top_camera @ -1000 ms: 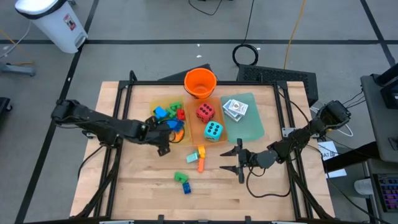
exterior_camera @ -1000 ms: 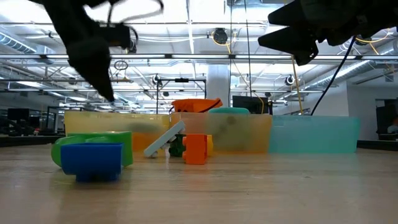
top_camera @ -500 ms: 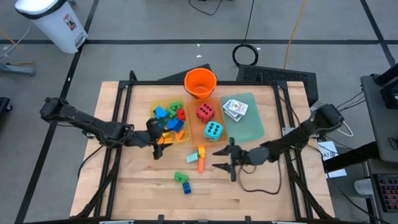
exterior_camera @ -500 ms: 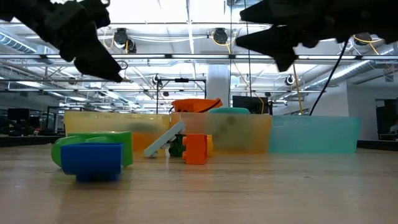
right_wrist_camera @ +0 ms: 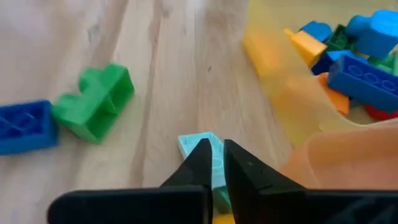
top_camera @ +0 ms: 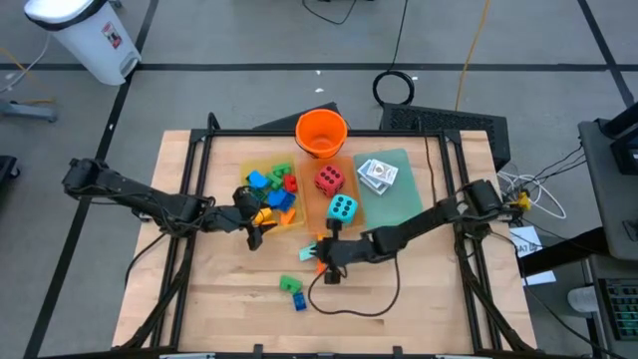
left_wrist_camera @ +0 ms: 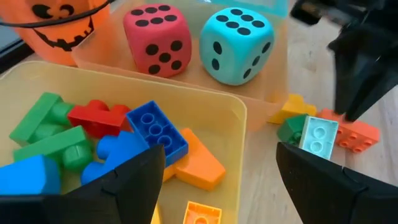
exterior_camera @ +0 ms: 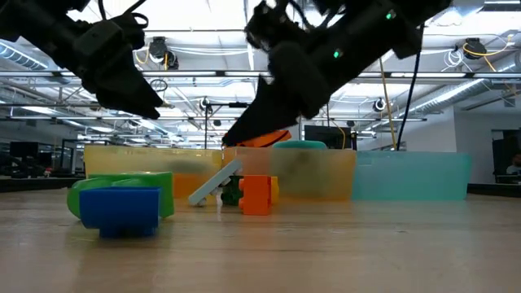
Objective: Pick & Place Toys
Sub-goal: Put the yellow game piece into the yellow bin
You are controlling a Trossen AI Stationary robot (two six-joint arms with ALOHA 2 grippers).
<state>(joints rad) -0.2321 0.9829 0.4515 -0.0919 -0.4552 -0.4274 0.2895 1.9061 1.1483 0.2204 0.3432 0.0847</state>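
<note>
My right gripper (top_camera: 321, 261) has swung across the table (top_camera: 419, 299) to the loose bricks (top_camera: 315, 249) beside the trays, and its fingers have snapped together. My left gripper (top_camera: 257, 231) pulled back slightly from the yellow tray (top_camera: 245, 172).

This is a robotics lab set up inside a large industrial hall: the low view looks past the wooden counter (exterior_camera: 326, 252) to an open ceiling of steel trusses (exterior_camera: 203, 77), strip lights and round ventilation units (exterior_camera: 286, 47). From above, the counter (top_camera: 239, 299) stands in a black metal frame (top_camera: 329, 133) on a grey floor marked with dark tape lines (top_camera: 249, 68), with loose cables (top_camera: 395, 88) trailing behind it. A white bin (top_camera: 85, 35) stands off to one side, and equipment racks (top_camera: 610, 160) crowd the opposite edge.
</note>
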